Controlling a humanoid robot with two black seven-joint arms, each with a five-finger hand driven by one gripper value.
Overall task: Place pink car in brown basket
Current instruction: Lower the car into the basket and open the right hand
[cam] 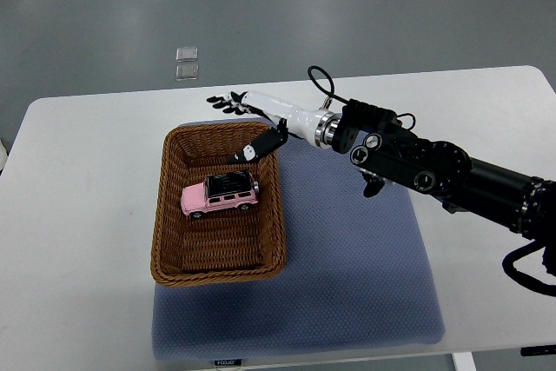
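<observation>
A white surface (87,215) is filling most of the view, with grey floor lying beyond its far edge. A blue-grey mat (365,267) is covering the middle of it. The brown basket (169,215) is sitting on the mat's left part, overhanging the mat's left edge. The right arm (434,171) is reaching in from the right edge, and the right hand (252,123) is hovering over the basket's far right corner with fingers spread, holding nothing. The pink car (220,195) is lying inside the basket, resting on its wheels near the middle. Two small clear squares (186,62) are lying on the floor.
</observation>
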